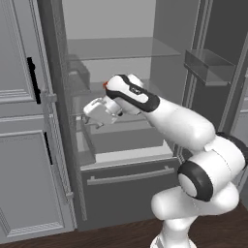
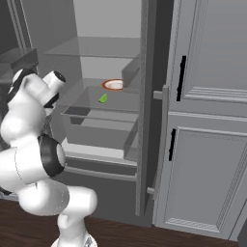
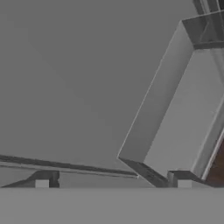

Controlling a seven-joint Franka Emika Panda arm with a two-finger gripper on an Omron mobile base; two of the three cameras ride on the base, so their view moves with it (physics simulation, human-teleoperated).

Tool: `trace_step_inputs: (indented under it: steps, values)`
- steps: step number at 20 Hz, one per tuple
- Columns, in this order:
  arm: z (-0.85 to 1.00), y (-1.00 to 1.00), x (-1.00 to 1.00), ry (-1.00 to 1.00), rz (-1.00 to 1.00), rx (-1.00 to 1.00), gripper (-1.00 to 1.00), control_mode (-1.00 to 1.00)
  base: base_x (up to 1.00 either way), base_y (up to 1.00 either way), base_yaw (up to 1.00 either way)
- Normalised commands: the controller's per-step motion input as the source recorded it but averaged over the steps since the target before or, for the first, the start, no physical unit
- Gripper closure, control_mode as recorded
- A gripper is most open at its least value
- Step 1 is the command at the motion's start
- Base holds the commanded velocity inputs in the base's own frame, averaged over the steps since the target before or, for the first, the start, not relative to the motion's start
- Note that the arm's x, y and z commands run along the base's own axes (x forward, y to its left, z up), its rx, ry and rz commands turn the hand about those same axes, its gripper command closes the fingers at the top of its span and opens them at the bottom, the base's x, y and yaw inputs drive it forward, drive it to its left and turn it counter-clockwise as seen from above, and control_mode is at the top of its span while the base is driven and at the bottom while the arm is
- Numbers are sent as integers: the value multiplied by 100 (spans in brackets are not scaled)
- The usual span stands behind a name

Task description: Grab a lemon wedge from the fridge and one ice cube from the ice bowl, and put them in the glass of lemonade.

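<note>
Yellow-green lemon wedge on glass shelf inside open dark grey fridge, at 7 o'clock of orange-rimmed white plate. Two-finger gripper apart, empty, reaching in. Wedge not yet grabbed; ice, glass steps left.

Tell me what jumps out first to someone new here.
The fridge stands open, and the white arm reaches into it, its end effector open over the shelves. In the right base view, the lemon wedge sits bright on a glass shelf, in front of an orange-rimmed plate.
</note>
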Motion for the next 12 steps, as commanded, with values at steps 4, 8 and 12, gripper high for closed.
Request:
trace_step_inputs:
  steps: [4,8,12]
  values:
    - [17,-100,-91,-36,-4,-4,-100,-100,0,0,0]
    - [21,-100,-100,-32,-19,-21,-100,-100,0,0,0]
    - [8,-100,-76,-6,-38,-38,-100,-100,0,0,0]
